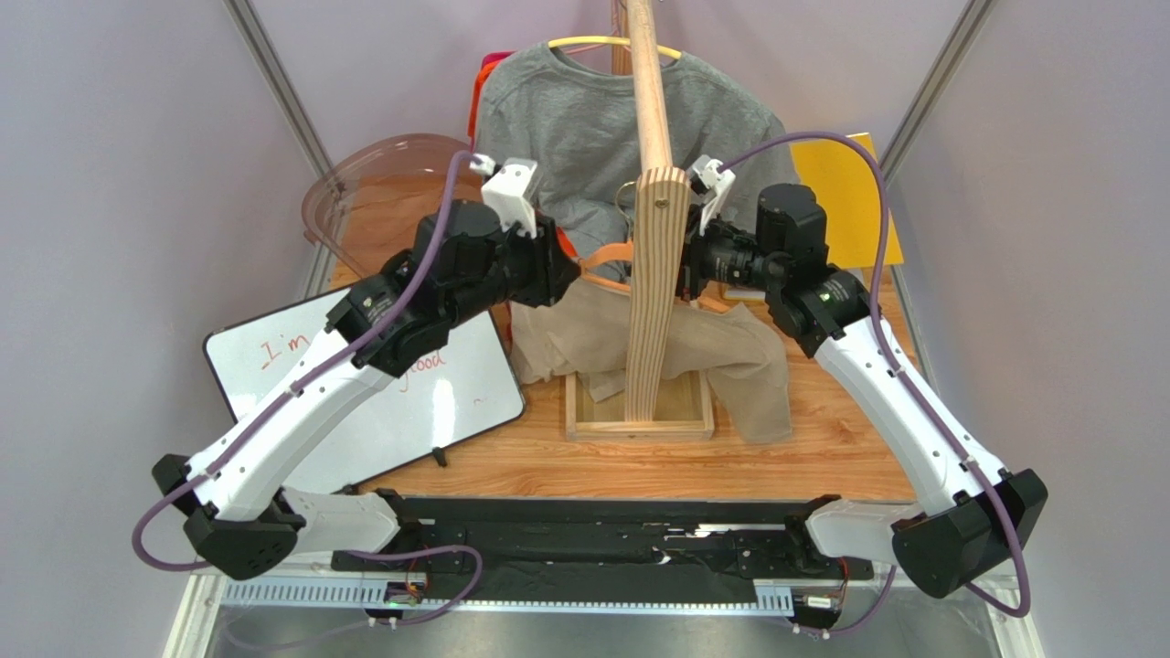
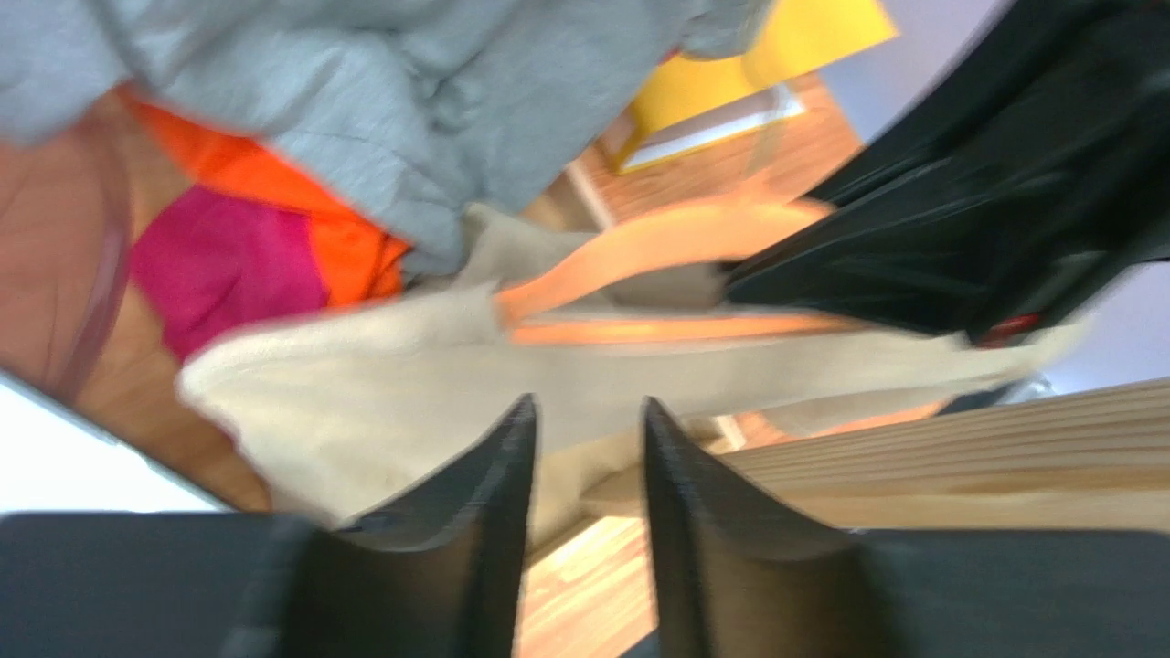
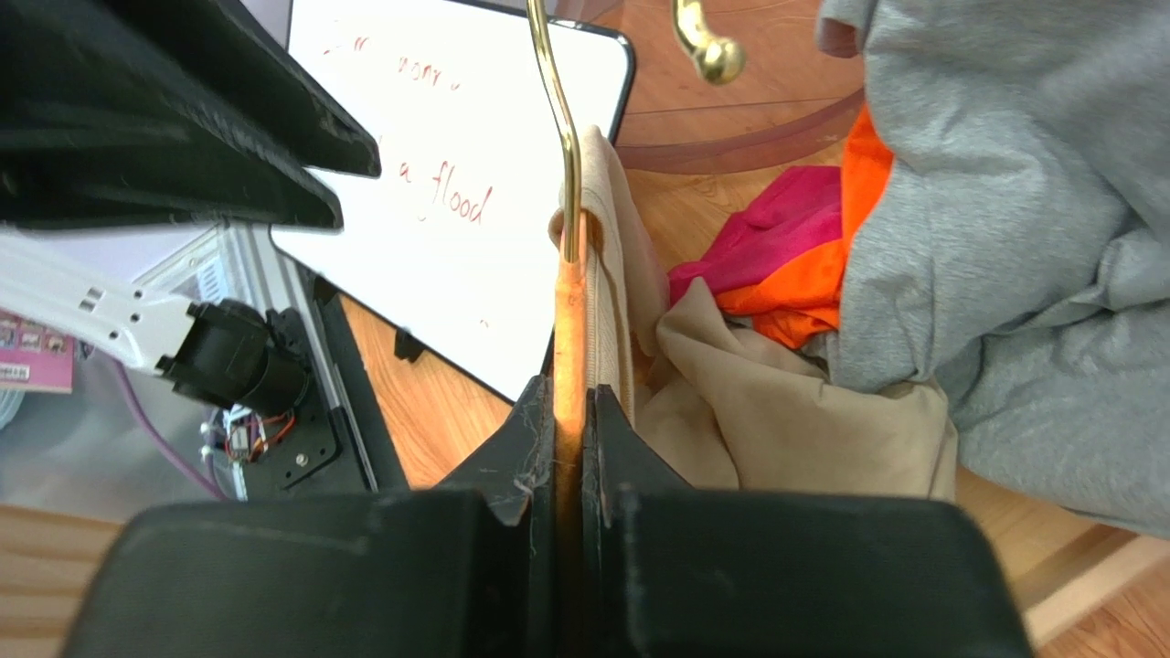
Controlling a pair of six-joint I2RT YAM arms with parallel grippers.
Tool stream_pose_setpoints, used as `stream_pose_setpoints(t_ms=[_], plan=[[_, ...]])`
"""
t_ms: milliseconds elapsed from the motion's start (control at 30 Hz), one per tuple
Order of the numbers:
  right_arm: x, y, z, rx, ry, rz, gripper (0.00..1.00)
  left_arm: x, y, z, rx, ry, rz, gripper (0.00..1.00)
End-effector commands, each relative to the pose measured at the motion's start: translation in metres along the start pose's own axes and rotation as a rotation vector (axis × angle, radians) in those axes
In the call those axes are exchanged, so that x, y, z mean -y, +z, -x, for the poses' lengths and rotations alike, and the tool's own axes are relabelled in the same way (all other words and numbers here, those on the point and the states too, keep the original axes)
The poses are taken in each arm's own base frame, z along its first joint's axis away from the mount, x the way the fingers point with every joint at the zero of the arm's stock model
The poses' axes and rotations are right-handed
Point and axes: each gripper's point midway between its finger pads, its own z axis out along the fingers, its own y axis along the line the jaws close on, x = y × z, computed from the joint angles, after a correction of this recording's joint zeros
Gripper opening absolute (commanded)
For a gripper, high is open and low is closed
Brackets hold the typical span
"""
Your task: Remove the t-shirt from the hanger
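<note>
Farthest left on the counter (image 1: 824, 446) lies a whiteboard (image 1: 343, 377), which plays no part in the job. Next comes the left tool (image 2: 588, 411), its fingers standing a little apart with nothing between them. The tips sit just short of the bunched beige cloth of the t-shirt (image 2: 398, 391), so that side has no hold on the shirt at present. In the middle, the hanger (image 2: 646, 247) is held in the air at the wooden stand (image 1: 657, 247), in front of a grey t-shirt (image 1: 577, 124) hanging behind. One orange arm of it shows bare above the beige cloth in the left wrist view, so that shoulder looks to be off. The right wrist view shows beige fabric draped against the hanger close under its metal hook, so the shirt is not free. Most of its body sags in a heap around the foot of the stand, with one flap trailing to the right. On the right, the right tool (image 3: 570, 405) is pressed together on the hanger's thin orange arm, pinching it edge-on and holding it up. By my reckoning the task is partway through. What remains is to take hold of the cloth and draw it off the hanger's remaining arm and the hook end.
</note>
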Motion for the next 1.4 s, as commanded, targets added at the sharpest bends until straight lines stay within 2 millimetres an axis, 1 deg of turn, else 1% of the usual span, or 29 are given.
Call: stream_pose_setpoints(t_ms=[0,33,67,133,167,200,233,333,367,400,433,500,533,667,800,867,900,967,1000,1033,1067,1100,1133,1167,1200,1300,1333,1367], plan=[[-0.018,-0.019,0.048,0.130,0.005,-0.009,0.00,-0.034,-0.015,-0.018,0.042,-0.034,0.132,0.48],[-0.022,-0.020,0.050,0.133,0.010,0.010,0.00,-0.032,-0.014,-0.021,0.043,-0.064,0.118,0.53],[-0.022,-0.019,0.050,0.132,0.025,0.011,0.00,-0.033,-0.011,-0.026,0.048,-0.083,0.107,0.55],[-0.024,-0.020,0.055,0.141,0.052,0.010,0.00,-0.029,-0.013,-0.029,0.054,-0.151,0.073,0.59],[-0.023,-0.021,0.055,0.143,0.067,0.005,0.00,-0.034,-0.009,-0.034,0.049,-0.181,0.077,0.61],[-0.026,-0.022,0.057,0.148,0.071,0.012,0.00,-0.034,-0.010,-0.034,0.055,-0.208,0.059,0.63],[-0.028,-0.023,0.058,0.149,0.083,0.022,0.00,-0.029,-0.008,-0.040,0.038,-0.234,0.019,0.67],[-0.032,-0.024,0.061,0.169,0.080,0.043,0.00,-0.032,0.005,-0.046,0.037,-0.365,-0.008,0.68],[-0.032,-0.024,0.061,0.169,0.082,0.046,0.00,-0.038,0.008,-0.048,0.035,-0.445,0.016,0.66],[-0.034,-0.024,0.063,0.173,0.077,0.054,0.00,-0.041,0.011,-0.050,0.032,-0.482,0.028,0.63],[-0.034,-0.024,0.060,0.167,0.080,0.058,0.00,-0.042,0.012,-0.048,0.037,-0.504,0.030,0.60],[-0.034,-0.023,0.060,0.168,0.073,0.063,0.00,-0.040,0.013,-0.038,0.077,-0.536,0.009,0.59],[-0.036,-0.023,0.059,0.165,0.072,0.070,0.00,-0.038,0.013,-0.030,0.107,-0.542,-0.008,0.59],[-0.040,-0.024,0.057,0.160,0.065,0.095,0.00,-0.034,0.017,-0.014,0.165,-0.516,-0.044,0.59],[-0.043,-0.025,0.057,0.158,0.065,0.111,0.00,-0.045,0.032,-0.022,0.140,-0.516,0.025,0.65],[-0.046,-0.027,0.058,0.163,0.061,0.119,0.00,-0.048,0.037,-0.025,0.127,-0.524,0.047,0.65],[-0.047,-0.028,0.059,0.168,0.061,0.119,0.00,-0.052,0.040,-0.027,0.120,-0.529,0.070,0.63],[-0.046,-0.029,0.061,0.172,0.065,0.113,0.00,-0.054,0.039,-0.033,0.108,-0.536,0.084,0.60],[-0.046,-0.031,0.062,0.178,0.066,0.106,0.00,-0.056,0.037,-0.033,0.115,-0.541,0.092,0.53],[-0.046,-0.032,0.064,0.182,0.065,0.106,0.00,-0.058,0.036,-0.038,0.112,-0.543,0.098,0.50],[-0.048,-0.032,0.063,0.182,0.065,0.112,0.00,-0.059,0.030,-0.036,0.128,-0.547,0.098,0.48],[-0.048,-0.033,0.064,0.185,0.064,0.113,0.00,-0.064,0.028,-0.036,0.145,-0.557,0.122,0.48],[-0.049,-0.033,0.065,0.187,0.065,0.118,0.00,-0.067,0.028,-0.038,0.152,-0.558,0.131,0.48],[-0.051,-0.033,0.066,0.188,0.063,0.128,0.00,-0.068,0.026,-0.035,0.167,-0.552,0.132,0.50],[-0.053,-0.034,0.065,0.185,0.064,0.141,0.00,-0.070,0.026,-0.034,0.174,-0.551,0.138,0.54],[-0.055,-0.033,0.064,0.184,0.069,0.162,0.00,-0.062,0.031,-0.027,0.164,-0.535,0.110,0.59],[-0.057,-0.032,0.064,0.186,0.068,0.170,0.00,-0.059,0.032,-0.023,0.165,-0.532,0.098,0.60],[-0.056,-0.032,0.063,0.185,0.075,0.171,0.00,-0.058,0.037,-0.024,0.152,-0.528,0.095,0.60]])
